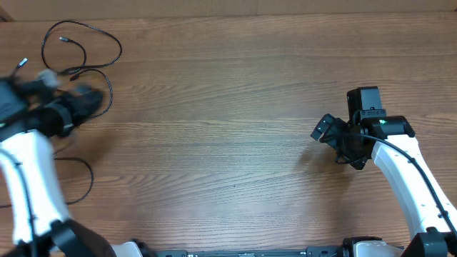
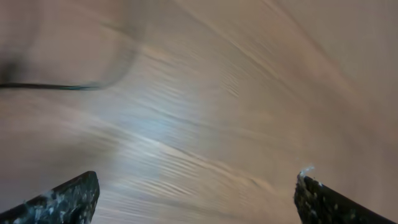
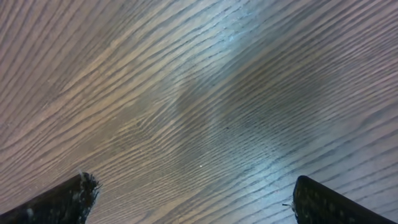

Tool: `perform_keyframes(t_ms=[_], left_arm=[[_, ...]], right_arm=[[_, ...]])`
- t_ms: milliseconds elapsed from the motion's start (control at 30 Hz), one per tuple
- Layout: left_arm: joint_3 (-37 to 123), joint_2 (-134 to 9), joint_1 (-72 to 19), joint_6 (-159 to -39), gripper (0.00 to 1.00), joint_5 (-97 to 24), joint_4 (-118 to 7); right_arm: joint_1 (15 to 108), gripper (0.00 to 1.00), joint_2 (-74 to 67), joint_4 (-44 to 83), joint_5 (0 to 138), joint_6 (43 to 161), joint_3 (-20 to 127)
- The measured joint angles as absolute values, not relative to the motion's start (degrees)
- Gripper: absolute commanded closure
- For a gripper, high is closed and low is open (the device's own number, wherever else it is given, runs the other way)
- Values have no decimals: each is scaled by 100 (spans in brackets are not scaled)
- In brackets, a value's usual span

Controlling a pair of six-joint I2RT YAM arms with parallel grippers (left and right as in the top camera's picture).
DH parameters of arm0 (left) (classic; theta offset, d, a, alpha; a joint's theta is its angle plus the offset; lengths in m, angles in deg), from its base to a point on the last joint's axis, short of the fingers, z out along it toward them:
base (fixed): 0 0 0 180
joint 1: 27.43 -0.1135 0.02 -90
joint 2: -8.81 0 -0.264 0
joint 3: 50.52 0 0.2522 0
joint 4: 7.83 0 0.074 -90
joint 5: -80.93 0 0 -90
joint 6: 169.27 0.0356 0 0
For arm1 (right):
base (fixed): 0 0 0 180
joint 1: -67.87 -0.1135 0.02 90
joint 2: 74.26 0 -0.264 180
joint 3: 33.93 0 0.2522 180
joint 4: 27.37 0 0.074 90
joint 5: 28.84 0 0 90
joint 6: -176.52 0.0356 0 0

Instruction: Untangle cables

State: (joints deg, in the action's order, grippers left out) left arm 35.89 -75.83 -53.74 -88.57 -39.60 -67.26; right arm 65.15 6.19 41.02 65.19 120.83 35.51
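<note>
Cables (image 1: 78, 44) lie looped at the table's (image 1: 235, 107) far-left corner, near the left gripper (image 2: 198, 186), which is spread wide and empty. One strand should be pinched alone; the right gripper (image 3: 191, 186), equally wide, is parked well apart.

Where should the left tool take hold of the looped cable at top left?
The wide right-hand arc of the cable, from straight above with the left tool: there it seems to lie single and flat, away from the crossings.
</note>
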Motion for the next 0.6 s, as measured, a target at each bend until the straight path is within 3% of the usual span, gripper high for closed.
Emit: perform_keyframes(t_ms=[300,600], left_arm=[[3608,-5570,-2692,-8840,0,-2898,-8094],[3648,-4525,-2027,-8829,0,-2611,-10232]], right_arm=[[6515,0,619,4104,6517,12085,3551],[6517,0,619,4102,6517,12083,3551]])
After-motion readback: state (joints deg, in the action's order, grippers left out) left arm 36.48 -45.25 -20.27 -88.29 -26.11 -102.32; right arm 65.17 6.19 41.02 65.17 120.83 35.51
